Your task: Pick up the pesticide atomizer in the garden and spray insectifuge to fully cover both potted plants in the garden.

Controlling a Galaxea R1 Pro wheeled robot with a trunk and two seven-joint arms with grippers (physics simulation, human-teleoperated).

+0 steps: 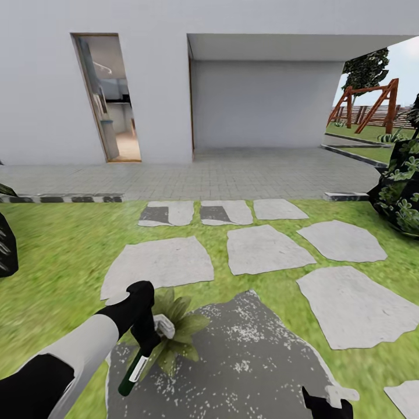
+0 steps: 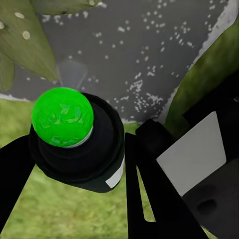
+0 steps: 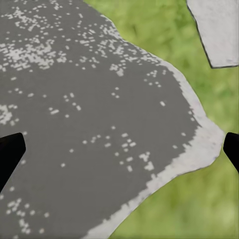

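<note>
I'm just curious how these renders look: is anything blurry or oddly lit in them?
Head view: flat, even light, grass smeared soft around the left gripper holding the pesticide atomizer by a potted plant. Left wrist view: the close bottle looks blurred and bulged. Right wrist view: the dark slab looks speckled, the lawn hazy.

— How many plants sit by the left gripper [image 1: 152,331]?
— One low rosette of pointed olive-green leaves [image 1: 177,331], right beside it, and one dark green-black spray bottle [image 1: 137,366] in its grasp.
— And grey stone slabs?
— One dark speckled slab [image 1: 250,361] under the gripper, eight pale slabs [image 1: 265,249] beyond it.
— Doorways?
— One open doorway [image 1: 113,99] far ahead.
</note>
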